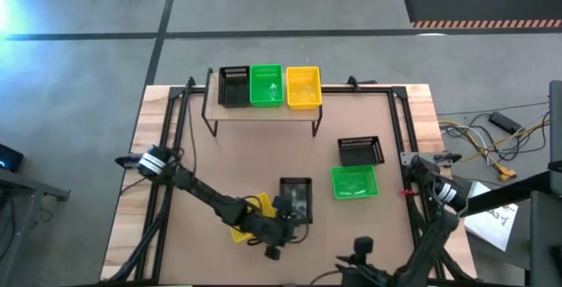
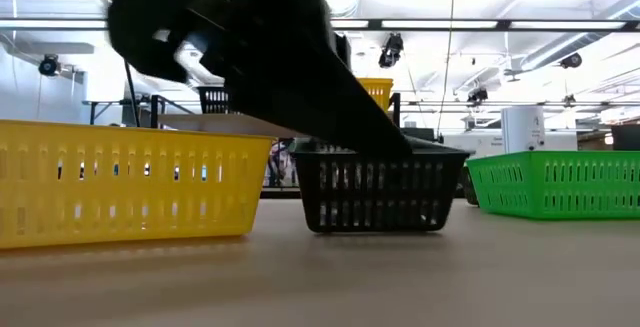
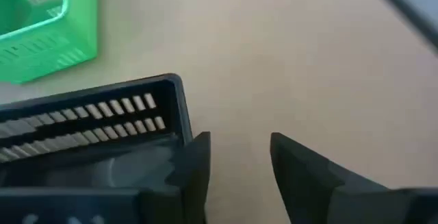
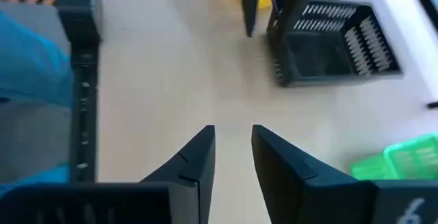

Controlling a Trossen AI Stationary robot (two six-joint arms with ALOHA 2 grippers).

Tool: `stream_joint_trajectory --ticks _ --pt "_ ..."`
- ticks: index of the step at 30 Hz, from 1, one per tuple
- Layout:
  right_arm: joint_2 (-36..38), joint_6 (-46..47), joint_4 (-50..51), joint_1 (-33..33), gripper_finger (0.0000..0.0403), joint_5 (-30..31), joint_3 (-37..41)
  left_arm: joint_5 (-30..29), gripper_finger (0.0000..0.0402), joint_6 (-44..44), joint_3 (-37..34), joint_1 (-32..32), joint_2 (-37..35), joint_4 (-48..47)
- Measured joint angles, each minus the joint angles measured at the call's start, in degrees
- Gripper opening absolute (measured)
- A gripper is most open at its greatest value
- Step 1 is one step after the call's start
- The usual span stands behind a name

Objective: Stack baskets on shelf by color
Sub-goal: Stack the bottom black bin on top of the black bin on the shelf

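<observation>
The shelf [image 1: 263, 111] at the far side carries a black [image 1: 234, 86], a green [image 1: 266, 86] and a yellow basket [image 1: 303, 88] side by side. On the table stand a black basket [image 1: 361, 150], a green one [image 1: 354, 182], another black one [image 1: 296, 196] and a yellow one [image 1: 248, 218] partly under my left arm. My left gripper [image 3: 239, 159] is open, low at the near side of the middle black basket [image 3: 89, 135], both fingers outside it. My right gripper [image 4: 233, 152] is open and empty near the front edge [image 1: 358, 250]. My left gripper has one finger [image 3: 195, 162] close against the outer wall of the black basket near its corner [image 3: 183, 114]. Whether it touches the wall I cannot tell. Bare table shows between the two fingers. The basket stands flat on the table.
The low view shows the yellow basket [image 2: 120, 182], the black one [image 2: 380, 187] and the green one [image 2: 560, 182] in a row, with my left arm [image 2: 250, 57] above. Black frame rails [image 1: 399, 120] run along the table's sides. Cables [image 1: 479, 142] lie off the right edge.
</observation>
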State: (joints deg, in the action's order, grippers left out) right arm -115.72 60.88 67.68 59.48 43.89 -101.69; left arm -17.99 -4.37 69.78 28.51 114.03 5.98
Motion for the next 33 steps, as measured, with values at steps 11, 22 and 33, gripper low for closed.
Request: stream_joint_trajectory --ticks 11,22,33 --pt "-0.22 2.28 -0.42 1.77 0.0059 2.83 0.2 -3.95 0.0074 -0.67 6.47 0.29 0.58 -6.51" --pt "-0.24 2.08 -0.5 1.77 0.0054 3.31 0.33 -6.55 0.0176 -2.78 5.04 -1.06 0.14 -8.69" --pt "-0.28 2.08 -0.65 1.75 0.0054 4.33 0.33 -11.07 0.0148 -5.85 2.15 -1.51 0.09 -8.48"
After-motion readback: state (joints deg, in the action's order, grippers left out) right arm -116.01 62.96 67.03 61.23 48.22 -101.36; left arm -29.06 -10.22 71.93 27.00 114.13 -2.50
